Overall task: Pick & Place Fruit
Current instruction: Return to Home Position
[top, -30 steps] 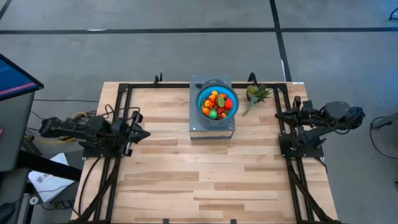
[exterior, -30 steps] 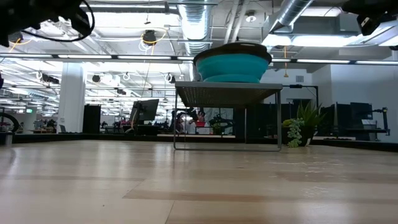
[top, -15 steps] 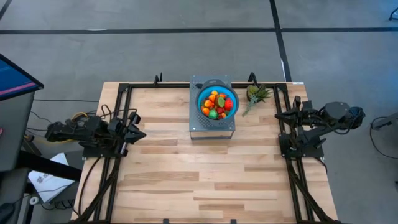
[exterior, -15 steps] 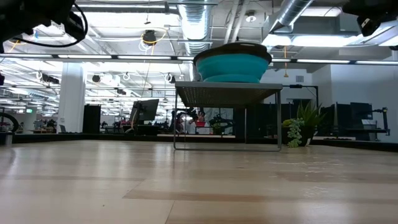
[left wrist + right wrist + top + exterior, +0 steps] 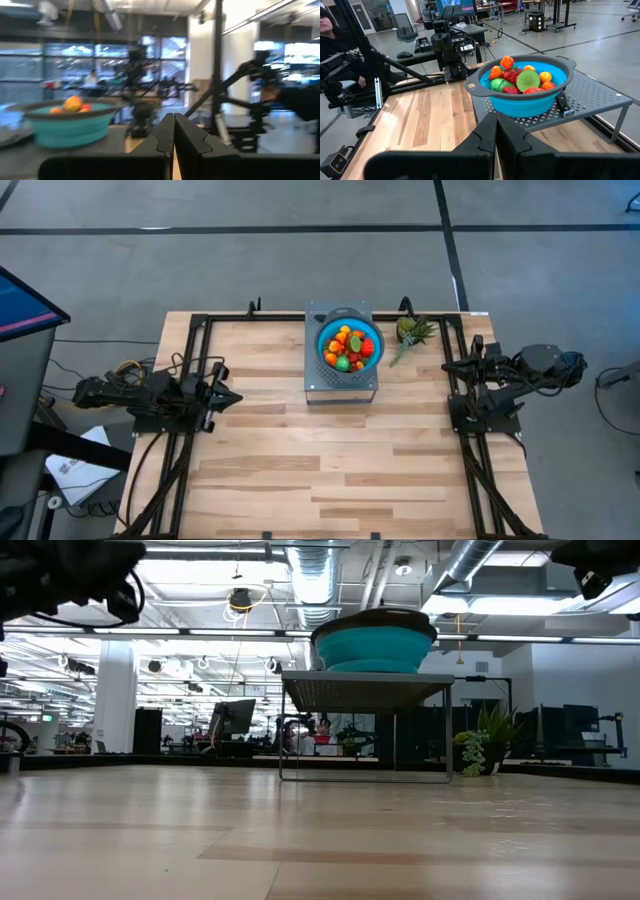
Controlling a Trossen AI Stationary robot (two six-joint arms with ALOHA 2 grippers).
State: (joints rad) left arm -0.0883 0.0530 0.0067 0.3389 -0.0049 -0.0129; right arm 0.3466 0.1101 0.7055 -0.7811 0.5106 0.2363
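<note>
The fruit (image 5: 350, 347) is a heap of small red, orange and green pieces inside a blue bowl (image 5: 349, 330). The bowl stands on a raised grey perforated stand (image 5: 340, 386) at the middle of the table's far side. The right wrist view shows the fruit (image 5: 520, 77) in the bowl (image 5: 525, 102), and the left wrist view shows the bowl (image 5: 70, 127) from its other side. My left gripper (image 5: 236, 396) hovers shut near the table's left edge, its fingers closed (image 5: 173, 137). My right gripper (image 5: 447, 365) hovers shut near the right edge (image 5: 496, 132).
A spiky green-leaved plant stands on the table right of the stand. Black frame rails (image 5: 190, 380) run along both table sides. Bare wood (image 5: 320, 460) spreads across the near half. A person (image 5: 332, 30) sits beyond the table's near side.
My left arm has drawn back a little toward the table's left edge and come forward again, and in the low view it has sunk slightly. Its fingers have stayed shut. The bowl and fruit have not moved.
</note>
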